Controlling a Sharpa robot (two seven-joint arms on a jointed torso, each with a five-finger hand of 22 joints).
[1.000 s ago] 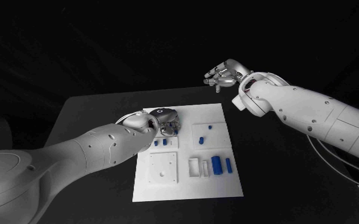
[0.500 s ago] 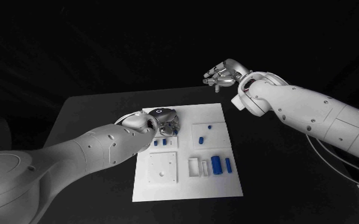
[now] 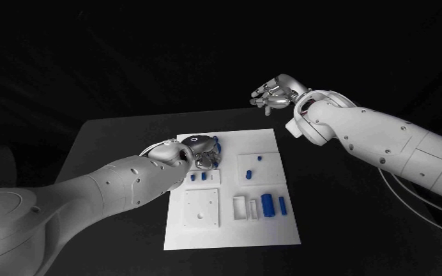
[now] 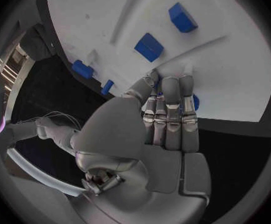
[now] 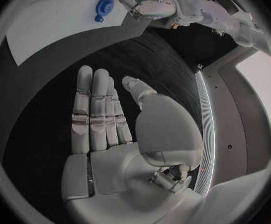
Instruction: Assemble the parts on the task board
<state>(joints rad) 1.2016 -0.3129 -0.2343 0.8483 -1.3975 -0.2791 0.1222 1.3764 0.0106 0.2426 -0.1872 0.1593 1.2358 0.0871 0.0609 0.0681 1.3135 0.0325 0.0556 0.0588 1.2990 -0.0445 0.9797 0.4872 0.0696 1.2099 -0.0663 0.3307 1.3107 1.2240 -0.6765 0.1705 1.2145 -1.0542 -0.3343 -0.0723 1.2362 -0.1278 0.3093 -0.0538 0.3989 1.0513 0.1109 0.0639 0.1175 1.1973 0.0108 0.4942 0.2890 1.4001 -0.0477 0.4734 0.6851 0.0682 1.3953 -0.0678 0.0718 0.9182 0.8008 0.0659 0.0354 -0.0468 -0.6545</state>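
Note:
The white task board (image 3: 230, 225) lies in the middle of the black table. My left hand (image 3: 201, 150) is over the board's far left corner, its fingers (image 4: 169, 109) laid straight and close together across a blue part (image 4: 195, 102) with the thumb at its side. The same blue part (image 3: 216, 140) sticks out beside the hand. My right hand (image 3: 273, 94) hangs in the air beyond the board's far edge, fingers (image 5: 95, 109) close together and slightly curled and holding nothing. Loose blue parts lie on the board: a thick cylinder (image 3: 267, 203), a slim one (image 3: 281, 204) and two small ones (image 3: 197, 176).
Two more blue parts (image 3: 248, 174) lie in a square recess on the board's right half. A white square plate (image 3: 202, 207) sits at the near left. Blue blocks (image 4: 149, 47) lie just past my left fingertips. Bare black table (image 3: 350, 225) surrounds the board.
My left hand has turned slightly over the board's far left corner, and a blue part now shows beside its fingers. My right hand has barely moved.

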